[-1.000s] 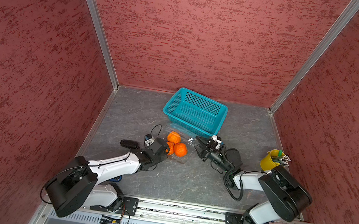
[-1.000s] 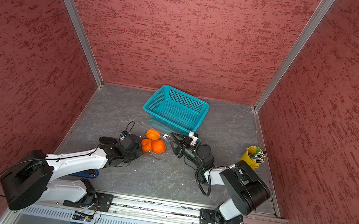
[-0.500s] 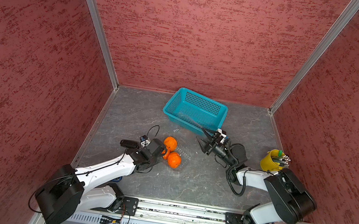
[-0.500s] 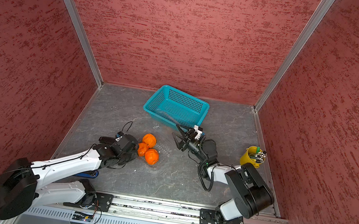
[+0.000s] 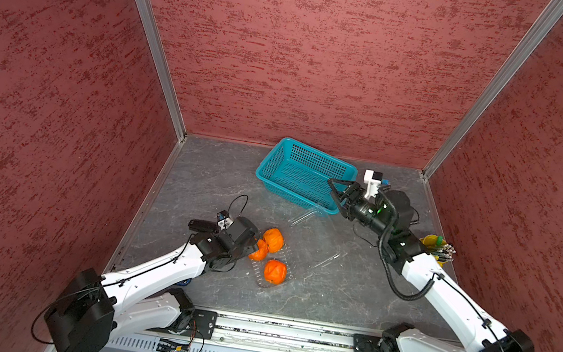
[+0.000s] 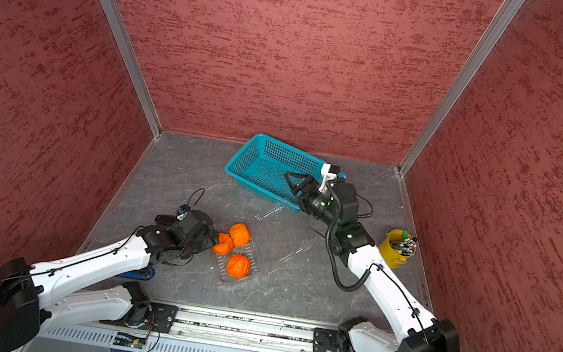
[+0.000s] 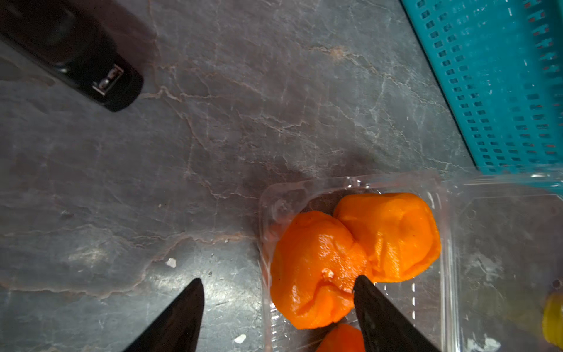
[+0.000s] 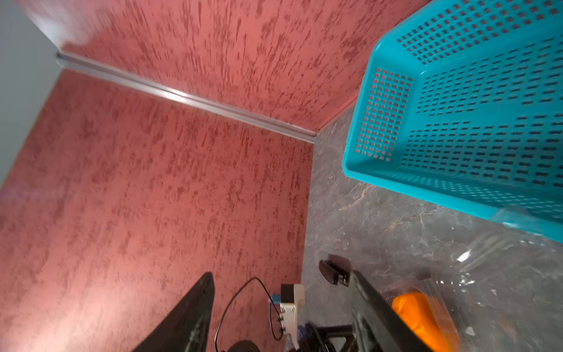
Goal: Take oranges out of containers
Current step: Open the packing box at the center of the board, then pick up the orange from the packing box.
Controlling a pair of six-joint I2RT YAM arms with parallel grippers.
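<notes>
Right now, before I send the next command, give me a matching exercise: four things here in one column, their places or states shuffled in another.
Things:
1. oranges
2. teal basket
3. yellow cup
4. left pincer

Places or states:
A. open, at the edge of the clear tray
B. by the back wall
C. inside that tray
D. holding pens

Pairs: 1-C, 2-B, 3-D, 4-A.

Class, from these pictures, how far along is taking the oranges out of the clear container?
Done: clamshell lid lies open. In hand: the open left gripper is at the tray, one finger against an orange. Left: all three oranges sit inside; right gripper empty.
</notes>
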